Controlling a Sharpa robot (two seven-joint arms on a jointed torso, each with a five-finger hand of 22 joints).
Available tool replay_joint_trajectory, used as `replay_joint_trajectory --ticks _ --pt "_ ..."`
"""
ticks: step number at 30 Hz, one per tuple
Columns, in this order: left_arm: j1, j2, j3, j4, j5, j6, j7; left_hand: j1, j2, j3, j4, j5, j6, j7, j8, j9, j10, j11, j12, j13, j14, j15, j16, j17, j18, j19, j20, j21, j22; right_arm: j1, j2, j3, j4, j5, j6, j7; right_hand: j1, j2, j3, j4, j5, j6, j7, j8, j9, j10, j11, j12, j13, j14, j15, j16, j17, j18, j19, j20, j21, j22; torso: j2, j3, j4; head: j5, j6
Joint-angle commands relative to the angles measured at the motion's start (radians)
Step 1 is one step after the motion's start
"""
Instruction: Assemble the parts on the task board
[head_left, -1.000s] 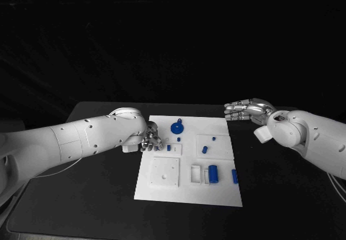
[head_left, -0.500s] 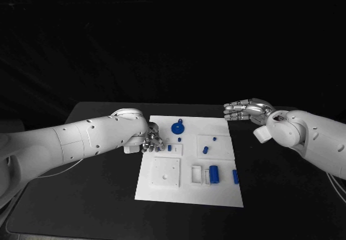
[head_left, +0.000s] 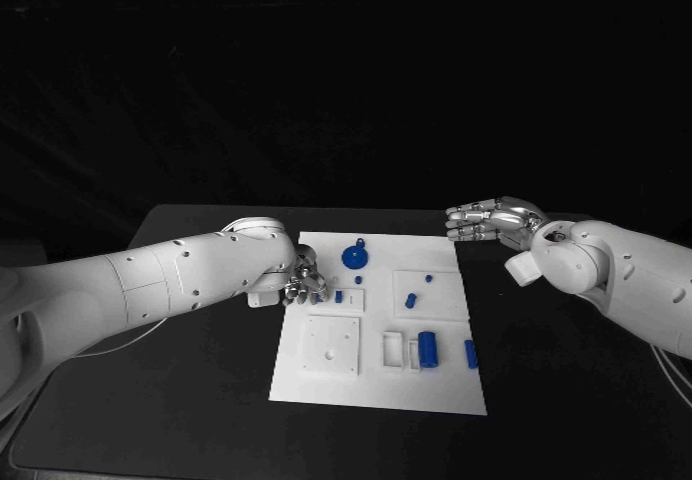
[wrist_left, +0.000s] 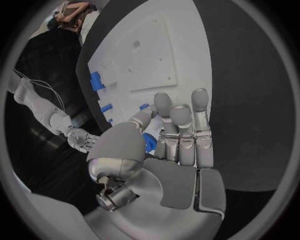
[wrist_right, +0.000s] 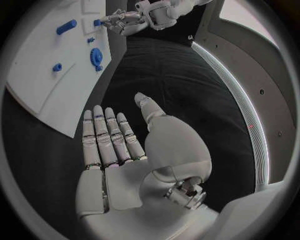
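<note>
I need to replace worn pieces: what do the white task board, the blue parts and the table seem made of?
The flat white task board looks like matte plastic, with no glare, though painted metal is possible. The small blue cylinder part looks like moulded or printed plastic in one even colour. The black table has a dull, non-reflective top whose material I cannot tell.

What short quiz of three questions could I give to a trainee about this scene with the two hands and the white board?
1. True or false: the right hand holds a blue part.
2. Which hand is over the edge of the white board? A. the left hand B. the right hand C. both
3. Fill in: the round blue part lies at the board's ___ end, seen from the robot.

Key: 1. False; it is off the board, over the black table, fingers apart, empty. 2. A. 3. far.
</note>
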Motion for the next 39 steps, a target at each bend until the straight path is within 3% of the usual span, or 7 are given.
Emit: replay_joint_trajectory --ticks 1,3,8,26,29,32,39 --pt "-0.002 0.003 -0.001 -0.002 0.006 -0.018 0.000 0.015 -0.022 -0.038 0.030 -0.032 0.107 -0.115 0.000 0.000 0.040 -0.006 -0.002 0.002 0.003 -0.004 -0.004 -0.001 0.008 0.000 0.002 -0.009 0.013 0.000 0.000 0.000 0.001 -0.007 0.013 0.007 0.001 0.006 0.003 0.000 0.004 -0.006 -0.001 0.001 0.001 -0.001 0.002 -0.002 -0.001 -0.001 -0.003 -0.002 0.001 -0.004 -0.006 -0.003 -0.001 0.000 0.000 -0.0002 0.0005 -0.001 0.001" --pt "-0.002 0.003 -0.001 -0.004 0.002 -0.022 -0.004 0.012 -0.042 -0.075 0.057 -0.088 0.110 -0.119 0.000 -0.001 0.040 -0.007 -0.003 0.005 0.003 -0.004 -0.004 -0.001 0.006 0.001 0.001 -0.011 0.013 0.000 0.000 0.000 0.001 -0.007 0.013 0.007 0.001 0.006 0.003 0.000 0.004 -0.006 -0.001 0.001 0.001 -0.001 0.002 -0.002 -0.001 -0.001 -0.003 -0.002 0.001 -0.004 -0.006 -0.003 -0.001 0.000 0.000 -0.0003 0.0003 -0.002 0.001" --pt "-0.002 0.002 -0.001 -0.007 -0.005 -0.027 -0.008 0.068 -0.044 -0.254 0.116 -0.077 0.114 -0.119 0.000 -0.009 0.041 -0.008 -0.011 0.017 0.003 -0.005 -0.006 0.000 0.002 0.005 -0.001 -0.021 0.015 0.000 -0.001 0.000 0.001 -0.007 0.013 0.007 0.001 0.006 0.003 0.000 0.004 -0.006 -0.001 0.001 0.001 -0.001 0.002 -0.002 -0.001 -0.001 -0.003 -0.002 0.001 -0.004 -0.006 -0.003 -0.001 0.000 0.000 -0.0005 0.0005 -0.002 0.001" --pt "-0.002 -0.008 -0.001 -0.008 -0.008 -0.050 0.003 0.073 -0.069 -0.305 0.150 -0.102 0.116 -0.119 0.001 -0.011 0.040 -0.006 -0.015 0.022 0.000 -0.005 -0.008 0.000 0.002 0.006 -0.001 -0.027 0.015 -0.002 -0.001 0.000 -0.001 -0.007 0.014 0.008 0.001 0.006 0.004 -0.001 0.004 -0.008 0.000 0.001 0.001 -0.001 0.002 -0.002 -0.001 -0.002 -0.002 -0.002 0.001 -0.004 -0.005 -0.002 -0.001 0.000 0.000 -0.0004 -0.0006 -0.001 0.003" --pt "-0.002 -0.015 0.000 -0.006 -0.008 -0.064 0.015 0.055 -0.133 -0.286 0.212 -0.225 0.124 -0.115 0.003 -0.004 0.040 -0.002 -0.025 0.019 -0.007 0.000 -0.015 -0.003 0.001 0.001 0.003 -0.034 0.013 -0.003 0.000 0.000 -0.002 -0.007 0.015 0.008 0.001 0.006 0.004 -0.001 0.004 -0.008 0.000 0.001 0.001 -0.001 0.002 -0.002 -0.001 -0.002 -0.002 -0.002 0.001 -0.004 -0.005 -0.002 -0.001 0.000 0.000 -0.0004 -0.0007 -0.003 0.005" --pt "-0.003 -0.022 0.000 -0.002 -0.005 -0.072 0.028 0.034 -0.220 -0.294 0.277 -0.230 0.122 -0.113 0.001 -0.003 0.038 -0.001 -0.032 0.016 -0.012 -0.002 -0.019 -0.004 -0.001 -0.002 -0.001 -0.038 0.012 -0.003 0.000 0.000 -0.002 -0.007 0.015 0.008 0.001 0.006 0.004 -0.001 0.004 -0.008 0.000 0.001 0.001 -0.001 0.002 -0.002 -0.001 -0.002 -0.002 -0.002 0.001 -0.004 -0.005 -0.002 -0.001 0.000 0.000 -0.0008 -0.0007 -0.005 0.006" --pt "-0.002 -0.043 0.013 0.020 0.020 -0.090 0.059 0.136 -0.287 -0.449 0.441 -0.229 0.086 -0.101 0.000 -0.007 0.032 0.006 -0.080 0.005 -0.033 0.002 -0.046 -0.013 -0.008 -0.016 0.000 -0.066 0.005 -0.005 -0.001 0.000 -0.005 -0.007 0.013 0.008 -0.001 0.006 0.003 0.000 0.005 -0.010 0.000 0.001 0.001 -0.001 0.002 -0.002 -0.001 -0.002 -0.002 -0.002 0.001 -0.004 -0.005 -0.002 -0.001 0.000 -0.001 -0.0020 0.0013 -0.008 0.006"
